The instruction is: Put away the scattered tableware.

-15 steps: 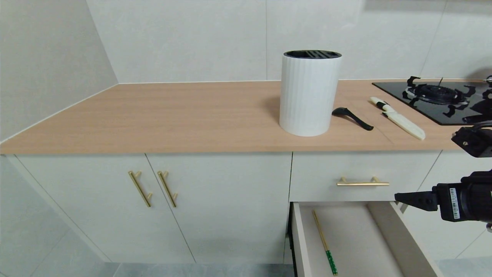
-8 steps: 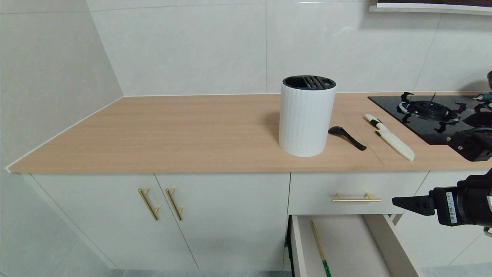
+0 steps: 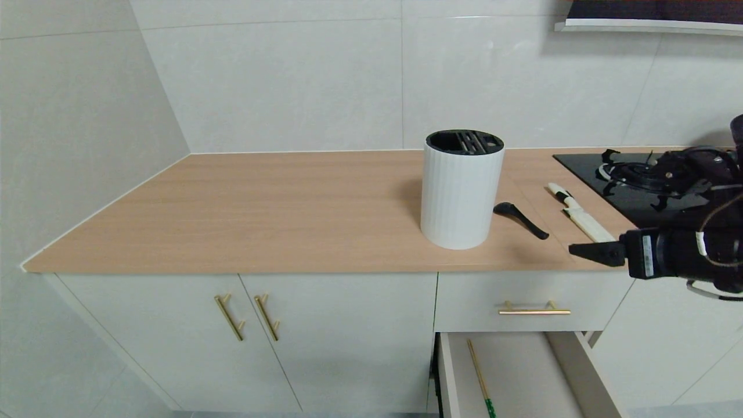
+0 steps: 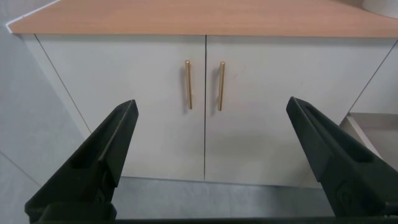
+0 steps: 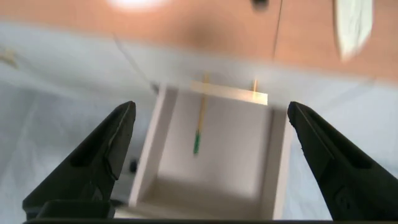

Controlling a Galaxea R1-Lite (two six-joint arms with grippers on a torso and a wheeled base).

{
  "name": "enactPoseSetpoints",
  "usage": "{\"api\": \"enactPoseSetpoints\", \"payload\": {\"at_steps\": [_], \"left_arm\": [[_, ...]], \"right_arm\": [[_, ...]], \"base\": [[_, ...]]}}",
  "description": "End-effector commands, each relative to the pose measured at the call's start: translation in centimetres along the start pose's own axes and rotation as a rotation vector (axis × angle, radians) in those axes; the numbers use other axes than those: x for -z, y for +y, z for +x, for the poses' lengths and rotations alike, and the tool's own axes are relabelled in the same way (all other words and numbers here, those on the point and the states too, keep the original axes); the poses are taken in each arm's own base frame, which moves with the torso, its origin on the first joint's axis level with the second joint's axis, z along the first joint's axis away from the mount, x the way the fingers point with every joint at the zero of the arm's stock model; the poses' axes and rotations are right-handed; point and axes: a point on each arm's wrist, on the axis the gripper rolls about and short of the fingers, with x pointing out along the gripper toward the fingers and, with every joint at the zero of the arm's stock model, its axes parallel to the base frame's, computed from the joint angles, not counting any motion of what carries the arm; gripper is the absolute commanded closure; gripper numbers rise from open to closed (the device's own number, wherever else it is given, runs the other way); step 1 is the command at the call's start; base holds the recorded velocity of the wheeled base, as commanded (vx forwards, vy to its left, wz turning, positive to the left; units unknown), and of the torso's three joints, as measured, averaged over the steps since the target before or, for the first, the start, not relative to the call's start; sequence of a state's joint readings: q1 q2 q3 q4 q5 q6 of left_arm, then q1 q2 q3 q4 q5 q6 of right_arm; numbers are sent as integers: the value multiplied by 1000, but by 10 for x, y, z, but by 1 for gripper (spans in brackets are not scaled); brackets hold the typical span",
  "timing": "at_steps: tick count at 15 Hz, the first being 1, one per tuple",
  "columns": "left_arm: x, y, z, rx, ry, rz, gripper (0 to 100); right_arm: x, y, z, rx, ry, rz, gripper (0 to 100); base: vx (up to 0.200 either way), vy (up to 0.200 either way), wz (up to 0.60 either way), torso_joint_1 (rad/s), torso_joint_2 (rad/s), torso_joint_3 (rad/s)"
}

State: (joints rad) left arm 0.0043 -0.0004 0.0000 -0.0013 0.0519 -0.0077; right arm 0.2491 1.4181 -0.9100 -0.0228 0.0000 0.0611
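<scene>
Left gripper (image 4: 211, 106): fingers spread wide, nothing between them. Straight ahead of it are two white cabinet doors (image 4: 143, 93) with slim gold bar handles (image 4: 188, 84).

Left of the right gripper (image 3: 593, 253), on the wooden countertop (image 3: 261, 215): white ribbed cylindrical holder with black slotted top (image 3: 461, 197), upright. Black plastic spoon (image 3: 519, 217) lies just beside the holder, between it and the gripper.

White-handled knife with cream blade (image 3: 577, 217) lies just behind the gripper, its tip hidden by the finger.

Right gripper fingers (image 5: 118, 143) are apart and empty.

Below it is an open white drawer (image 3: 572, 371) holding a pale wooden chopstick with green end (image 3: 479, 377), its lower end cut off; blurred in the wrist view.

Black glass gas hob (image 3: 580, 165) sits behind, partly covered by the arm.
</scene>
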Motion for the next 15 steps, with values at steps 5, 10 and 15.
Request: {"api": "enactPoseSetpoints", "payload": {"at_steps": [5, 10, 15], "left_arm": [[0, 0, 0, -1, 0, 0, 0], [0, 0, 0, -1, 0, -2, 0], [0, 0, 0, -1, 0, 0, 0]], "right_arm": [[-20, -61, 144, -16, -17, -115, 0], [6, -66, 202, -59, -84, -130, 0], [12, -69, 223, -53, -138, -136, 0]], "base": [[0, 0, 0, 0, 0, 0], [0, 0, 0, 0, 0, 0], [0, 0, 0, 0, 0, 0]]}}
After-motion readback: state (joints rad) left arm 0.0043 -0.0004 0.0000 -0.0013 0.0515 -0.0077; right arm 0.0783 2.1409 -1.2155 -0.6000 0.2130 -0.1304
